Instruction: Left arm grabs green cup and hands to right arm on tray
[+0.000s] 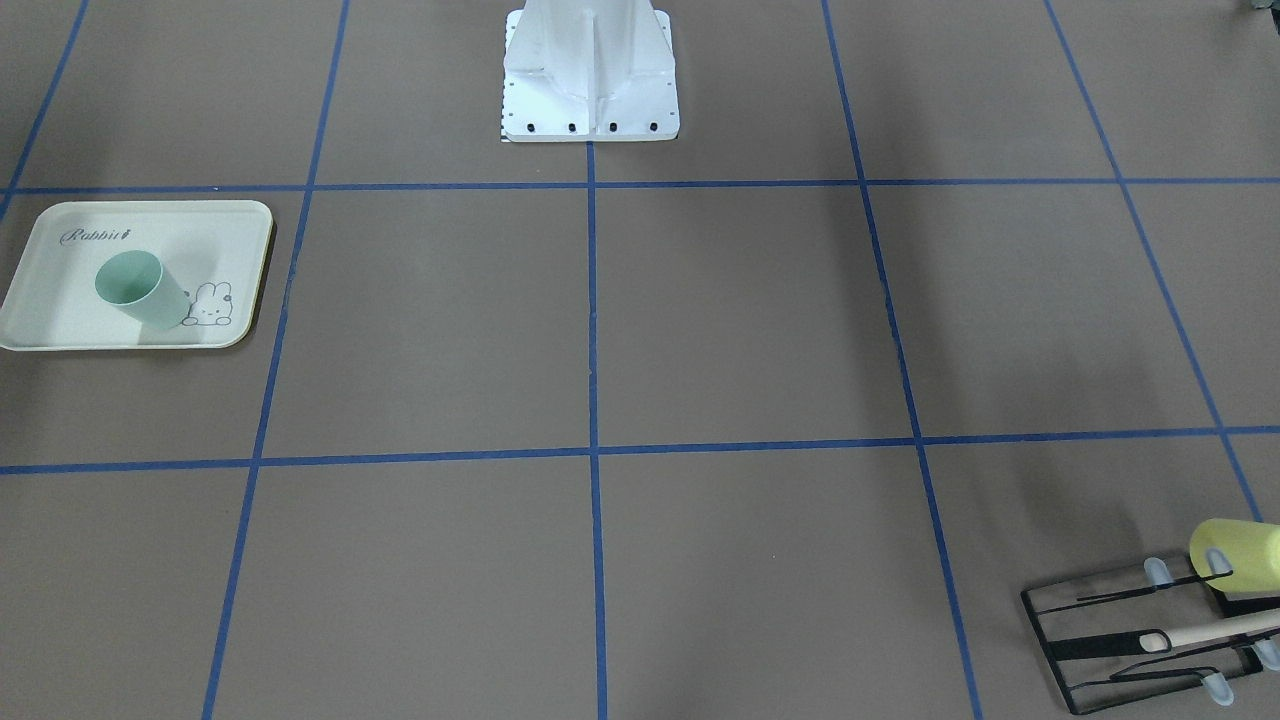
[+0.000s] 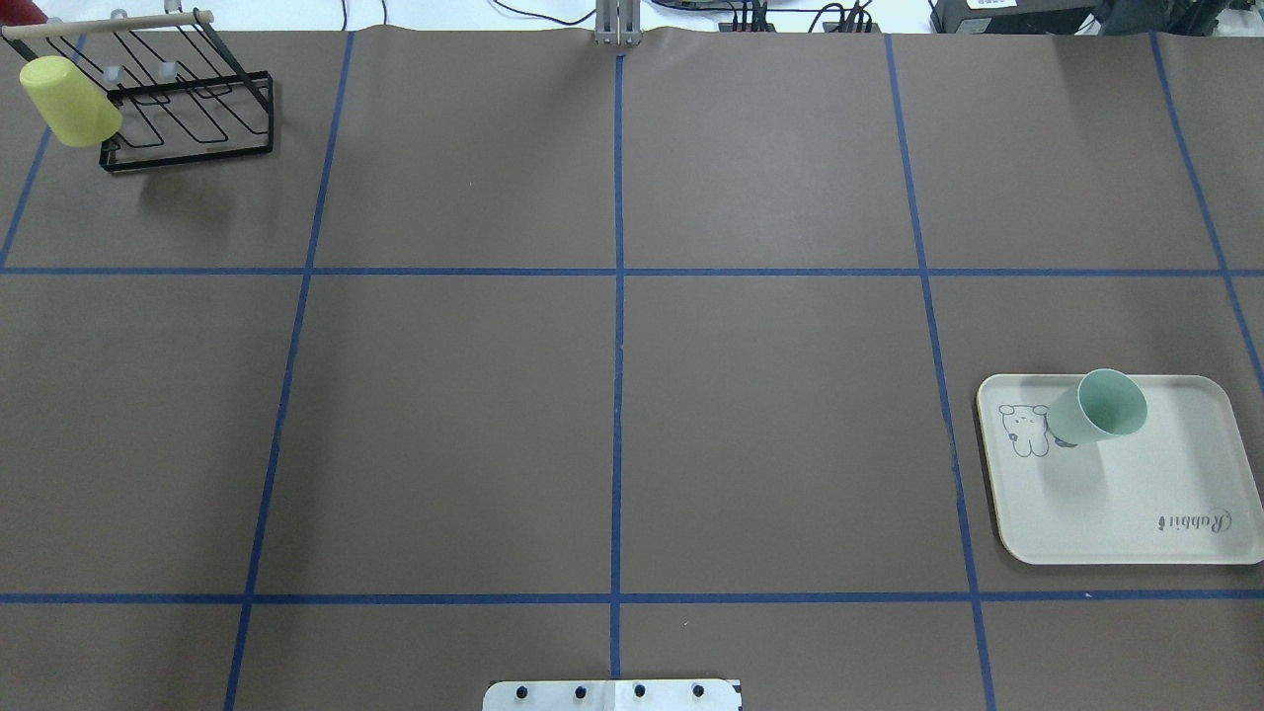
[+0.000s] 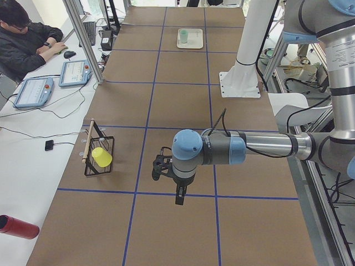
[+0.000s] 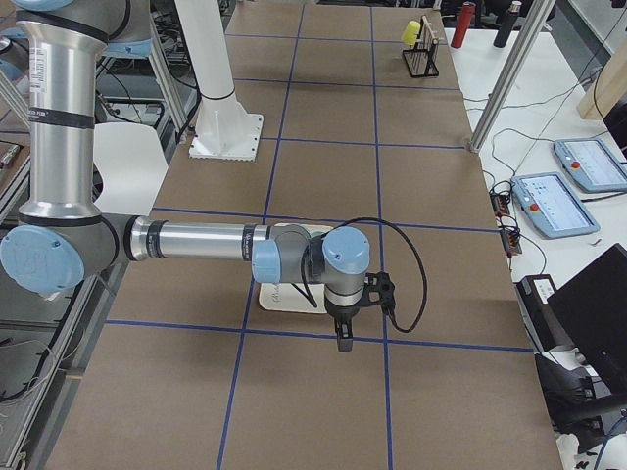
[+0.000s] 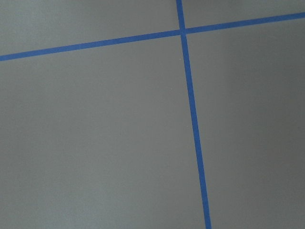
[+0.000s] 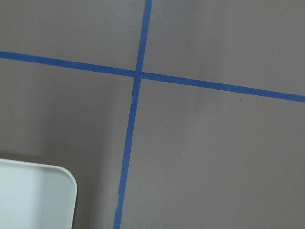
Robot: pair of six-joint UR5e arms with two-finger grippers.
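Left fingers [image 3: 178,197] and right fingers [image 4: 343,340] hang above the counter [image 1: 700,320] (how far open, cannot tell); cup [image 1: 140,290] stands on tray [image 1: 60,320].

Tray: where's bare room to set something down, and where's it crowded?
Tray: free across its robot-side half, from the green cup down to the Rabbit script. Crowded by the cup and bunny drawing at the far edge. Table's middle squares are bare too.

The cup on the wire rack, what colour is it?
The cup is pale yellow, clearest in the overhead exterior view.
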